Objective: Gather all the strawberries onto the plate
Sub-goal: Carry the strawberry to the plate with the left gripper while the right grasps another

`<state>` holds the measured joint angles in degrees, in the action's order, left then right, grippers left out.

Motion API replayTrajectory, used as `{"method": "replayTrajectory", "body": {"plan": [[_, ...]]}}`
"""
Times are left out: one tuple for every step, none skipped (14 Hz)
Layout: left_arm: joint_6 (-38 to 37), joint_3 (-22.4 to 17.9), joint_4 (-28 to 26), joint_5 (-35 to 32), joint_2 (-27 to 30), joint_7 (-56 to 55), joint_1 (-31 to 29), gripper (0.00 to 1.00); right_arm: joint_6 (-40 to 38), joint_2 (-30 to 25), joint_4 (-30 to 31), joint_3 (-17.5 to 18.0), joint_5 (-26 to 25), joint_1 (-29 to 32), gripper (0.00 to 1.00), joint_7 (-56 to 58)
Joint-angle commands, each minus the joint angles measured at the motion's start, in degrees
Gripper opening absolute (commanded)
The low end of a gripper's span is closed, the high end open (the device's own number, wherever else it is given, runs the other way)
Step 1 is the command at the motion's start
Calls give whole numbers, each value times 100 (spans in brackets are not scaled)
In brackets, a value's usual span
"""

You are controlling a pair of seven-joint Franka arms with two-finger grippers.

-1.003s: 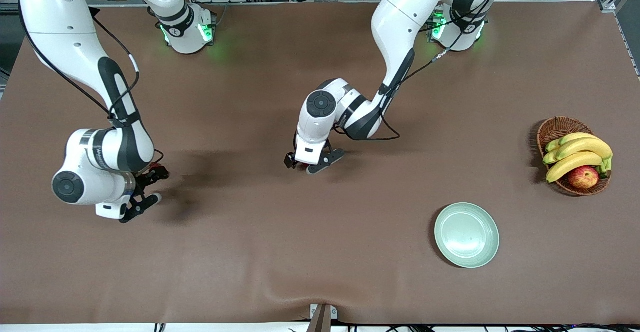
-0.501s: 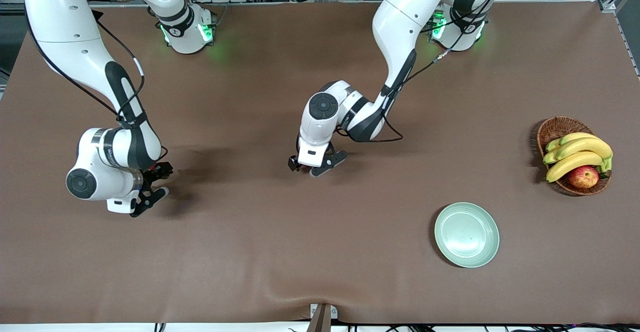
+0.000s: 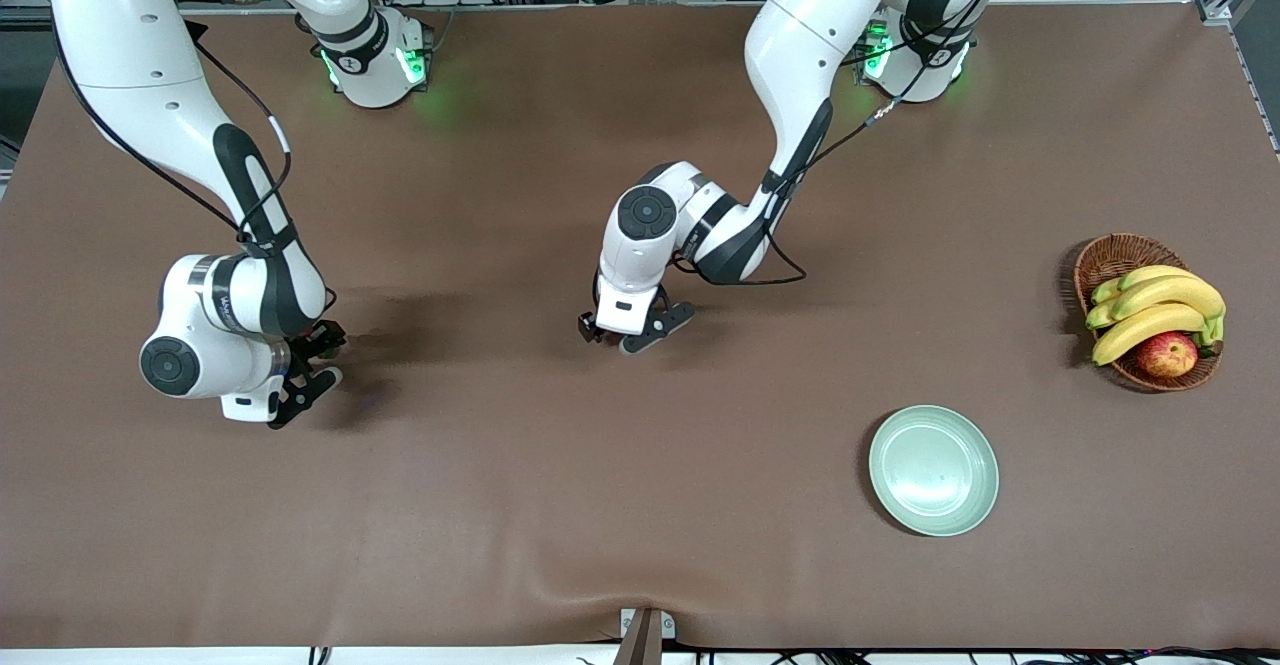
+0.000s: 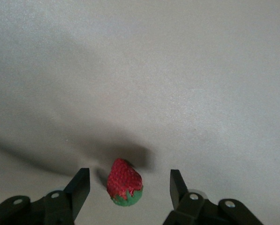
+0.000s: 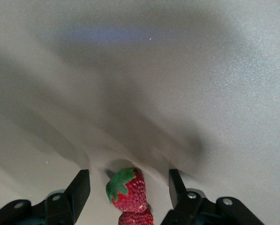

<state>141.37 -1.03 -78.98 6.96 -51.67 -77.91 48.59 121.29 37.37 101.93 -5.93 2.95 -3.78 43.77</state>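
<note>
In the left wrist view one strawberry (image 4: 124,183) lies on the cloth between the fingers of my left gripper (image 4: 129,180), which is open with a gap on each side of the berry. In the right wrist view two strawberries touch each other: one (image 5: 129,190) with its green cap showing sits between the fingers of my open right gripper (image 5: 129,180), and the second (image 5: 136,219) lies against it closer to the palm. From the front, the left gripper (image 3: 630,330) is low at mid-table and the right gripper (image 3: 312,360) low near the right arm's end; the hands hide the berries. The mint-green plate (image 3: 933,470) is bare.
A wicker basket (image 3: 1112,255) with bananas (image 3: 1150,310) and an apple (image 3: 1167,353) stands at the left arm's end of the table, farther from the front camera than the plate. A wrinkle runs along the brown cloth near the front edge.
The right hand has shifted a little toward mid-table and settled lower. Both grippers' fingers have narrowed around their strawberries. The left hand has barely moved.
</note>
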Motion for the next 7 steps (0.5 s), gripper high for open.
{"method": "replayTrajectory", "body": {"plan": [[13, -73, 155, -54, -116, -101, 80, 49, 123, -116, 160, 57, -93, 97, 61, 264], [13, -73, 155, -54, -116, -101, 80, 40, 123, -116, 160, 56, -93, 97, 52, 264], [13, -73, 146, -54, -116, -101, 80, 30, 123, -124, 160, 56, -93, 97, 41, 273], [13, -73, 146, -54, -116, -101, 80, 20, 123, -124, 160, 56, -93, 97, 32, 290], [13, -73, 146, -63, -116, -101, 80, 12, 131, -124, 143, 56, -102, 88, 23, 342], [13, -73, 146, -72, -116, -101, 80, 9, 132, -133, 125, 56, -93, 88, 15, 378], [13, -73, 146, -89, -116, -101, 80, 8, 140, -142, 99, 56, -93, 88, 12, 378]]}}
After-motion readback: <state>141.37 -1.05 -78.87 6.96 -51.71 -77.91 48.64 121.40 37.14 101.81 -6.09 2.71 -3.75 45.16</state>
